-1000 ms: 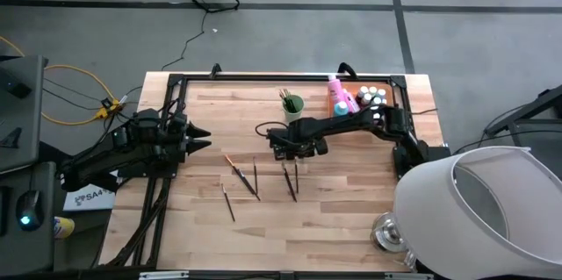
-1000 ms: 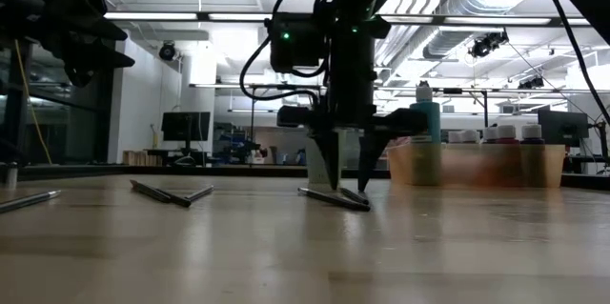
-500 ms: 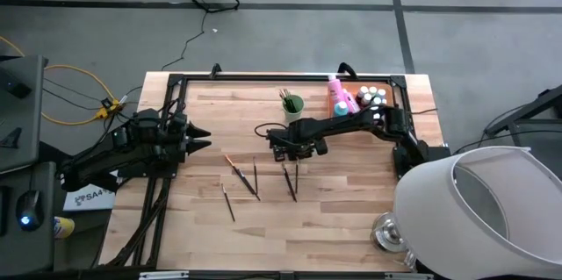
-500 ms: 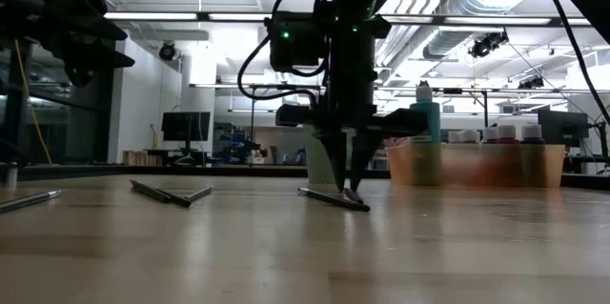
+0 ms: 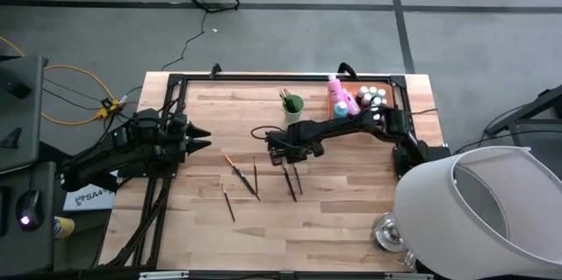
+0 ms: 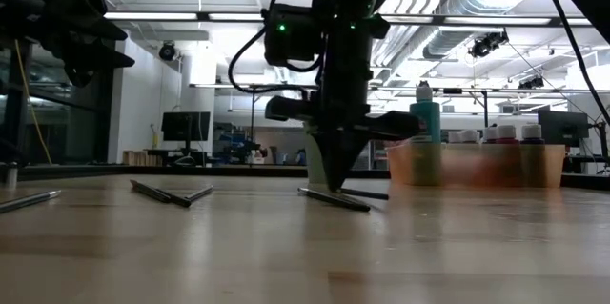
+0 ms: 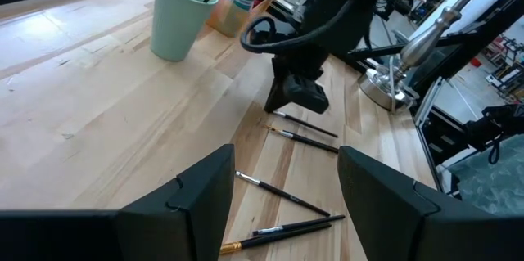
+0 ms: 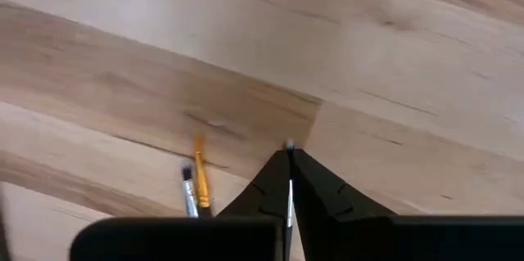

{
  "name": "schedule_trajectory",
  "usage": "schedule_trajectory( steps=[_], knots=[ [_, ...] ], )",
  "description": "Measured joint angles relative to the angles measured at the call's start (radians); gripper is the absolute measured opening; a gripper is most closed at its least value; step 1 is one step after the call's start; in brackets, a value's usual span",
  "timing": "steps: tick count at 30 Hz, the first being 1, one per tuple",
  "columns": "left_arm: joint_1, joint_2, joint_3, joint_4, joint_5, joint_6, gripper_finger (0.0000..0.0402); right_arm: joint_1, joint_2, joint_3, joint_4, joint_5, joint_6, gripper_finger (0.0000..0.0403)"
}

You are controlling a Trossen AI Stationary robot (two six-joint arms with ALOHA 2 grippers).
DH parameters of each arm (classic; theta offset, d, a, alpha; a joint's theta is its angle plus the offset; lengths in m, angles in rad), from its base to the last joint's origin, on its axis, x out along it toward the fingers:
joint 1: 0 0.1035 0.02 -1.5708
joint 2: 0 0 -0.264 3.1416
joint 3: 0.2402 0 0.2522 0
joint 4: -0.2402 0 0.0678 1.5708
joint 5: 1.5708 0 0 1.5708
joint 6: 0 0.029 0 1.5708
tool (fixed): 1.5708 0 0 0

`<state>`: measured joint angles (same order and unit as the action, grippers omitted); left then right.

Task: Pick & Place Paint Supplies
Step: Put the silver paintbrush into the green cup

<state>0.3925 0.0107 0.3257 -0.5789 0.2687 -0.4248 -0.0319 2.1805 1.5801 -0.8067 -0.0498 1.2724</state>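
Dark two-finger right gripper [image 5: 283, 152] sits low over the pale wooden table [image 5: 351, 218] in the high view, at the far end of a pair of thin dark brushes [image 5: 292, 179]; more brushes [image 5: 241, 177] lie to its left. Light green cup [image 5: 292, 104] w/ brushes in it stands just behind; orange tray [image 5: 392, 97] of small bottles is at the far right corner. Left gripper [image 5: 200, 139] waits apart, fingers spread.

Low view: right gripper's tips are together at the tabletop, a thin brush [image 6: 365, 192] running out from them.

Left wrist view: that brush [image 7: 309, 126] angles from under the right gripper.

Right wrist view: fingers [image 8: 264, 187] pinch a pale sliver, prob. the brush.

Step in hand: grasp. Next: lift, carry to cup w/o dropping.
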Motion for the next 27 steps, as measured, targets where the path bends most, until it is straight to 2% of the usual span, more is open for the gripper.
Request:
schedule_trajectory(
  steps=[5, 19, 22, 27],
  knots=[
    [0.000, 0.000, 0.000, 0.000, 0.000, 0.000, 0.0214, 0.011, -0.041, -0.006, 0.025, 0.088, -0.025, 0.0003],
    [0.000, 0.000, 0.000, 0.000, 0.000, 0.000, 0.0214, 0.010, -0.292, -0.001, 0.123, 0.350, -0.214, 0.0003],
    [0.000, 0.000, 0.000, 0.000, 0.000, 0.000, 0.0214, 0.010, -0.346, -0.001, 0.154, 0.469, -0.289, 0.0003],
    [0.000, 0.000, 0.000, 0.000, 0.000, 0.000, 0.0214, 0.011, -0.417, -0.001, 0.214, 0.759, -0.470, 0.0003]
  ],
)
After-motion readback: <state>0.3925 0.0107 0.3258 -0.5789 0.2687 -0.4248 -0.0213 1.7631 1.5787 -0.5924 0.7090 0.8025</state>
